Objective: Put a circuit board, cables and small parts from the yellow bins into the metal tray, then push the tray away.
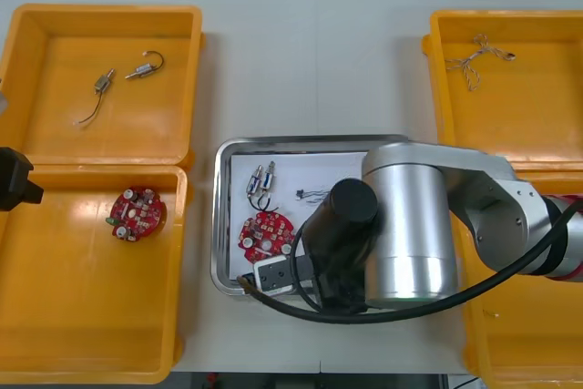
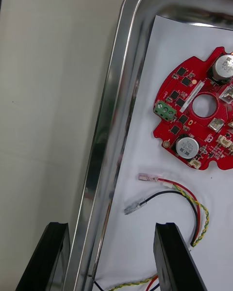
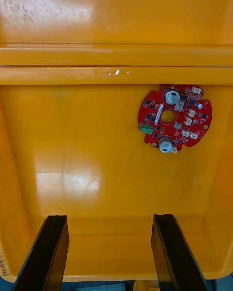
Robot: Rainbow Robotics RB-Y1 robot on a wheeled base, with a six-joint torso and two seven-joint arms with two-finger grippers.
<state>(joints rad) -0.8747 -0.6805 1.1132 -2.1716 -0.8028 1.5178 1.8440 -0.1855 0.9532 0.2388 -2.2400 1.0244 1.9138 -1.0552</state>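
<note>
right fingers [image 2: 170, 257] stand apart astride the near-left rim of the metal tray [image 2: 109, 126], one just beside the red and yellow cable [image 2: 196, 201]. lowering or shoving could snag that cable or tip the tray. left fingers [image 3: 53, 252], also apart, hover over the near left yellow bin [image 3: 97, 174]. two circuit boards: tray board [image 2: 196, 111], bin board [image 3: 174, 119]. four small metal parts [image 1: 260, 179]: two in the tray, two in the far left bin [image 1: 55, 34].

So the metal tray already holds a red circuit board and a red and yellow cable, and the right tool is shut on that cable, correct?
Not quite: in the right wrist view the right tool is open, fingers apart astride the rim of the metal tray, the red and yellow cable lying loose inside. The red circuit board is there, as you say.
</note>
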